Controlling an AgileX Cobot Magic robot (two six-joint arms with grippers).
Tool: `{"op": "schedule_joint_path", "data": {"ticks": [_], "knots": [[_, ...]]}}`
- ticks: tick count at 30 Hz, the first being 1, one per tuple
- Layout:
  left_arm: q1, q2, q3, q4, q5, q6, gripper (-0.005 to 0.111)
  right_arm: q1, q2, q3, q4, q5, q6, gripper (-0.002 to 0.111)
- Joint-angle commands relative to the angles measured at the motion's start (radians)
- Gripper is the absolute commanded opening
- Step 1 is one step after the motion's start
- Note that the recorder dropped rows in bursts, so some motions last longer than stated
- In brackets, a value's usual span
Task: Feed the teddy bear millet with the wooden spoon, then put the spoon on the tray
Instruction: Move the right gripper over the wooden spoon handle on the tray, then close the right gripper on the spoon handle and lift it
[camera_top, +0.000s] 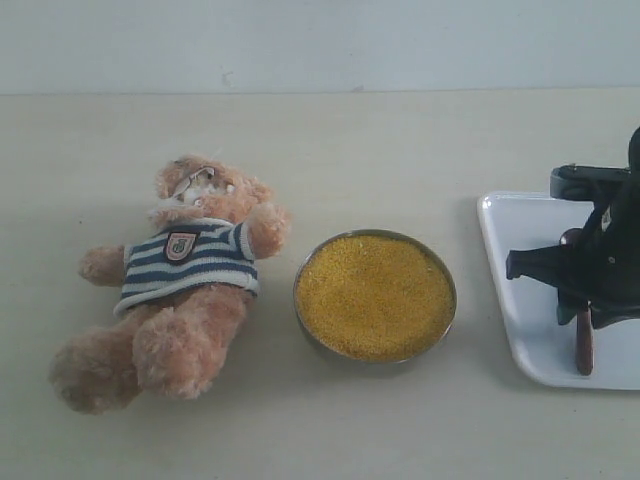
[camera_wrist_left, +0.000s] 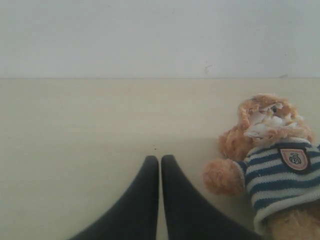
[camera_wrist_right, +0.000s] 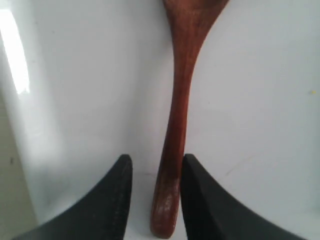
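The teddy bear (camera_top: 190, 270) lies on its back at the left of the table, and its head and striped shirt also show in the left wrist view (camera_wrist_left: 275, 160). The millet (camera_top: 375, 295) fills a round metal bowl (camera_top: 301, 310) at the centre. On the white tray (camera_top: 520, 310) at the right lies the wooden spoon (camera_top: 583, 352). My right gripper (camera_top: 583, 312) hangs over it. In the right wrist view the gripper (camera_wrist_right: 156, 162) is open with the spoon handle (camera_wrist_right: 179, 110) between its fingers, close against one and apart from the other. My left gripper (camera_wrist_left: 160, 159) is shut on nothing, up in the air away from the bear.
A pale wall rises behind the light wooden table (camera_top: 400, 140). The tray (camera_wrist_right: 260, 100) reaches the right edge of the exterior view, where the right arm covers part of it. The left arm is out of the exterior view.
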Motion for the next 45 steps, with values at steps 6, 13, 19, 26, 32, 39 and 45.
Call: {"op": "schedule_joint_path", "data": {"ticks": [6, 13, 19, 26, 32, 39, 45], "knots": [[-0.003, -0.002, -0.004, -0.003, -0.005, 0.000, 0.004, -0.037, -0.002, -0.002, 0.001, 0.071, -0.011, 0.031], [-0.003, -0.002, -0.004, -0.003, -0.005, 0.000, 0.004, -0.039, -0.002, -0.002, 0.030, 0.061, -0.054, 0.031], [-0.003, -0.002, -0.004, -0.003, -0.005, 0.000, 0.004, -0.039, -0.002, -0.002, 0.038, 0.046, -0.061, 0.031], [-0.003, -0.002, -0.004, -0.003, -0.005, 0.000, 0.004, -0.039, -0.002, -0.002, 0.038, 0.037, -0.063, 0.031], [-0.003, -0.002, -0.004, -0.003, -0.005, 0.000, 0.004, -0.039, -0.002, -0.002, 0.038, 0.029, -0.063, 0.031], [-0.003, -0.002, -0.004, -0.003, -0.005, 0.000, 0.004, -0.039, -0.002, -0.002, 0.038, 0.021, -0.060, 0.031], [-0.003, -0.002, -0.004, -0.003, -0.005, 0.000, 0.004, -0.039, -0.002, 0.000, 0.038, 0.014, -0.057, 0.031]]}}
